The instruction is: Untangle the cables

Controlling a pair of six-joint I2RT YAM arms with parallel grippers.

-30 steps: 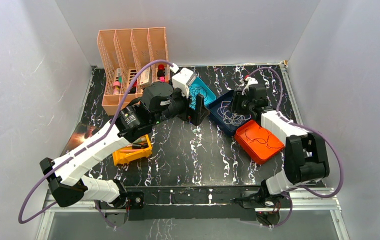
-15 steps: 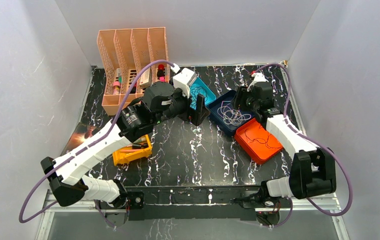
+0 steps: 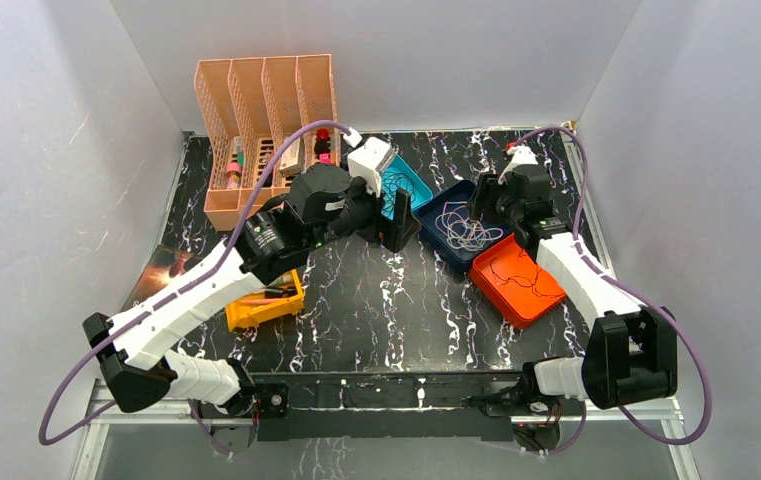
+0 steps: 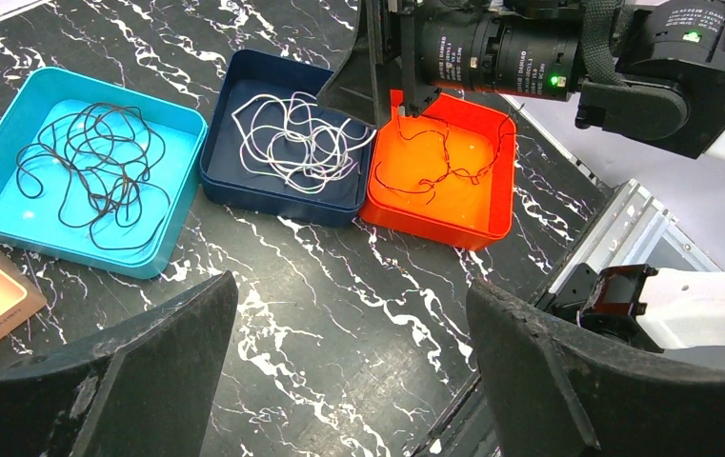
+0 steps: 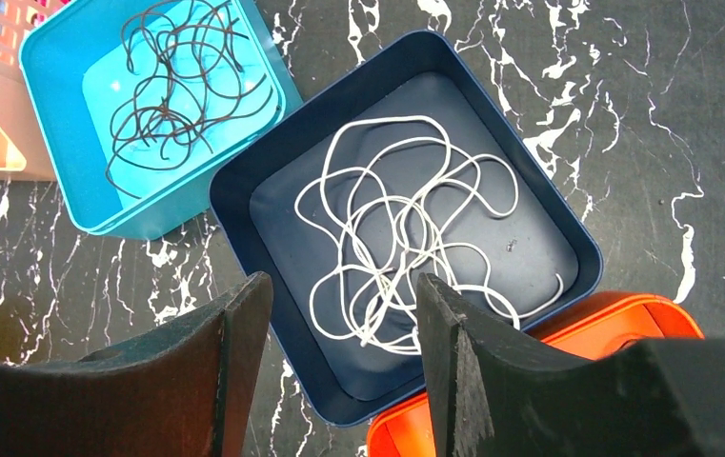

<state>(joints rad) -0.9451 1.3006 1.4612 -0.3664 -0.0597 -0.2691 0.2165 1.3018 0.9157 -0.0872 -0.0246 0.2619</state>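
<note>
Three cables (image 5: 401, 233), three trays (image 5: 242, 188), left claw (image 4: 351, 286), right claw (image 5: 344, 286) both spread, empty

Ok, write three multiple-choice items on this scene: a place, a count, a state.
1. The white cable lies in:
A the teal tray
B the navy tray
C the orange tray

2. Trays in the left wrist view:
A one
B five
C three

3. The right fingers are:
A open and empty
B shut on the white cable
C shut on a tray rim

1 B: it coils inside the navy walls.
2 C: the teal tray, the navy and the orange tray sit side by side.
3 A: they stand apart, gripping nothing.
</note>
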